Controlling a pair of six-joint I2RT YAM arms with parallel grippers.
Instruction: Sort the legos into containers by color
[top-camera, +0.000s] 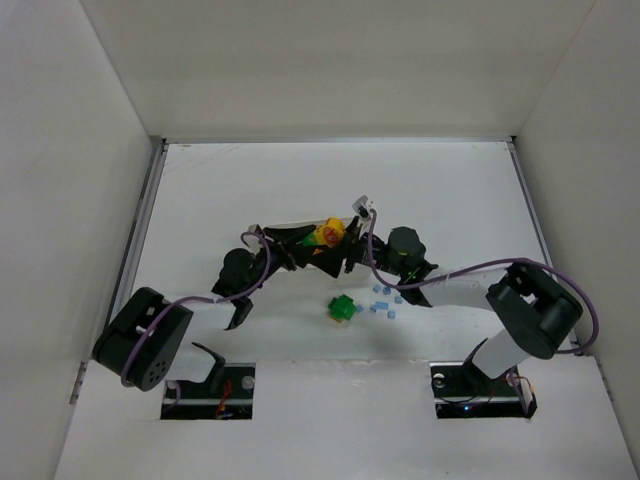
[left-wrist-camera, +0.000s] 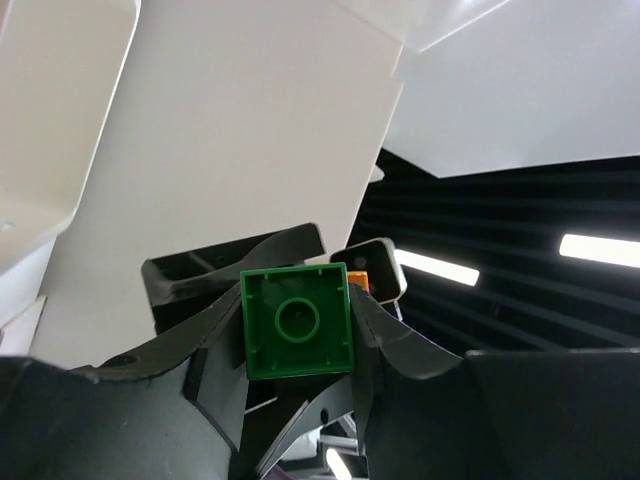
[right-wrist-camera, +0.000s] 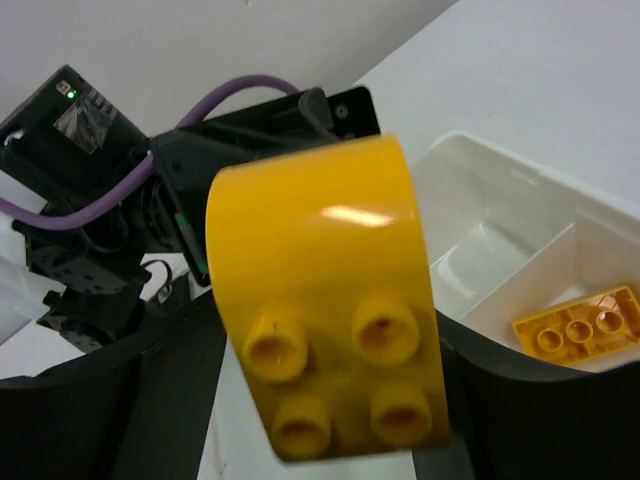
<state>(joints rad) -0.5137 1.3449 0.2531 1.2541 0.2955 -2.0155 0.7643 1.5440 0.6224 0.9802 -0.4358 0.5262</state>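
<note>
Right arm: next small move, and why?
Probably close the right pincer on the curved yellow brick, to pull it off the brick in the left pincer. The left pincer grips a green brick.

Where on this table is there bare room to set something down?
Free: the far strip of table between the grippers and the back wall. Crowded: the middle, where left gripper and right gripper meet, and the loose green brick and blue bricks before them.
</note>
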